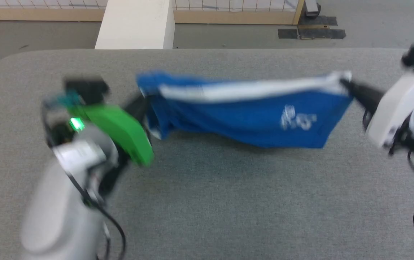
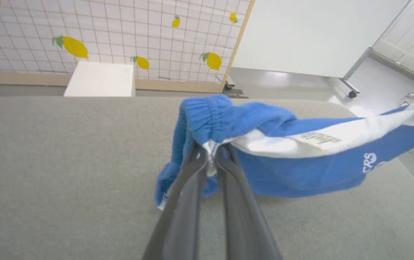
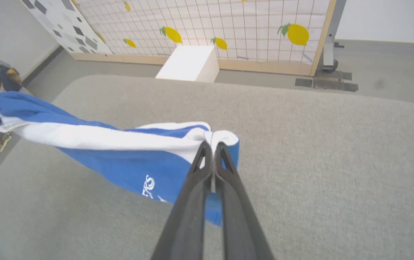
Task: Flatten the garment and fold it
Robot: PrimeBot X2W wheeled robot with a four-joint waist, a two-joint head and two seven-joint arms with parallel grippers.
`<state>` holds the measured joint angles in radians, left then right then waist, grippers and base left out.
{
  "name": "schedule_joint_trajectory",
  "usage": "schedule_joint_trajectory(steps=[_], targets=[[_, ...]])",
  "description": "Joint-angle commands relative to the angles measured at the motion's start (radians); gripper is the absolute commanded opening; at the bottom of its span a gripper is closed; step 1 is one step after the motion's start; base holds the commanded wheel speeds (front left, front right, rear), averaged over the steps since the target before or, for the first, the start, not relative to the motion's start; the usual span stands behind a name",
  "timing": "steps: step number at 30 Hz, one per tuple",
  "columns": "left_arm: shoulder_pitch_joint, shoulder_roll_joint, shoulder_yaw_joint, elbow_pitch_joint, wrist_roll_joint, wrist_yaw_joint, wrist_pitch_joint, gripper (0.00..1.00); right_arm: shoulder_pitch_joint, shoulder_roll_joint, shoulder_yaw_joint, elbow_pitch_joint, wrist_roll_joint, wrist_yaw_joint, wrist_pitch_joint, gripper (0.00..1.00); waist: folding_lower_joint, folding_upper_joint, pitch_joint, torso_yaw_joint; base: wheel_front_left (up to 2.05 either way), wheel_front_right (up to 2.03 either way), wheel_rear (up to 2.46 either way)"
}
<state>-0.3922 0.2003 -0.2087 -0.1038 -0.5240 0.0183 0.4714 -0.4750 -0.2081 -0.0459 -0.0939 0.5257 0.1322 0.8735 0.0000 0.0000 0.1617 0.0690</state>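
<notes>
Head view, far left: the left gripper (image 1: 142, 100), below its green wrist housing (image 1: 120, 131), has its dark fingers pinched shut on the left end of the garment (image 1: 243, 115); in the left wrist view those fingers (image 2: 196, 162) close on a white edge just under the gathered blue waistband (image 2: 207, 112), with a white care tag (image 2: 317, 139) lying on the white stripe beside them. The garment hangs stretched between the two arms, lifted above the grey table (image 1: 207, 202), its top edge taut and its blue body sagging; whether the lowest fold touches the table I cannot tell. A white print (image 1: 297, 119) sits towards its right end; further right, the right gripper (image 1: 345, 83) is clamped on the white corner, fingers (image 3: 225, 169) pressed together around the fabric in the right wrist view. A white box (image 1: 136, 25) stands beyond the table's far edge.
</notes>
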Motion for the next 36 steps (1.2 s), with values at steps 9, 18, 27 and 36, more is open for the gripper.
schedule_joint_trajectory(steps=[9, 18, 27, 36], targets=[[-0.529, 0.054, 0.109, 0.24, -0.024, 0.025, 0.073, 0.0, -0.513, 0.121, -0.119, 0.209, 0.029, -0.002, 0.038, 0.0, 0.0, 0.0, 0.109, -0.033, 0.0, 0.0, 0.0], [-0.845, 0.057, 0.15, 0.435, 0.022, 0.07, -0.059, 0.0, -0.915, 0.157, -0.148, 0.527, -0.035, -0.002, -0.212, 0.0, 0.0, 0.0, 0.25, -0.076, 0.0, 0.0, 0.0], [-0.876, 0.028, 0.139, 0.517, 0.011, 0.009, -0.201, 0.0, -1.003, 0.158, -0.127, 0.661, -0.032, -0.002, -0.399, 0.0, 0.0, 0.0, 0.286, -0.065, 0.0, 0.0, 0.0], [-0.591, 0.022, 0.095, 0.497, -0.025, -0.098, -0.283, 0.0, -0.603, 0.114, -0.028, 0.384, 0.151, -0.002, -0.346, 0.0, 0.0, 0.0, 0.195, -0.042, 0.0, 0.0, 0.0]])
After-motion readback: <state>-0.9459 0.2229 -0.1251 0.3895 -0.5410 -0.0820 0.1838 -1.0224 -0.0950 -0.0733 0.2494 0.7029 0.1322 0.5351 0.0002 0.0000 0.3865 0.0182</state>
